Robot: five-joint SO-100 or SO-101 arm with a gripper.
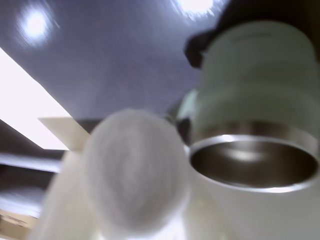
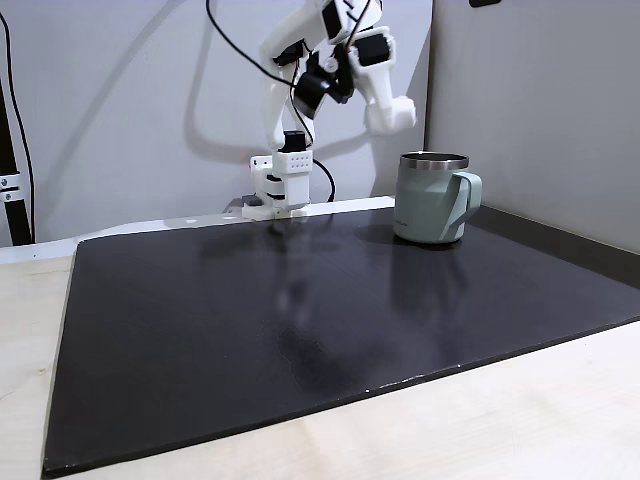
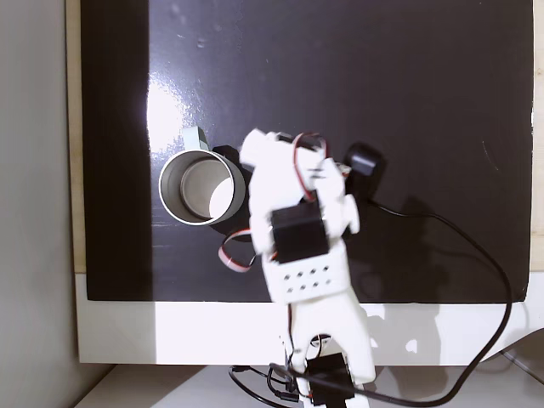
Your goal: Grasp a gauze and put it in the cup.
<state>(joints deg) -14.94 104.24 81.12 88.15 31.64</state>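
Gauze held beside the cup

Your end effector (image 1: 135,220) grips the gauze (image 1: 135,175), raised just beside the cup's (image 1: 255,125) steel rim; the cup stands near the black mat's (image 2: 300,330) back edge on the tabletop (image 2: 560,420).

Fuzzy gauze (image 1: 134,172); steel-rimmed cup (image 1: 255,155); glossy mat (image 2: 300,320)
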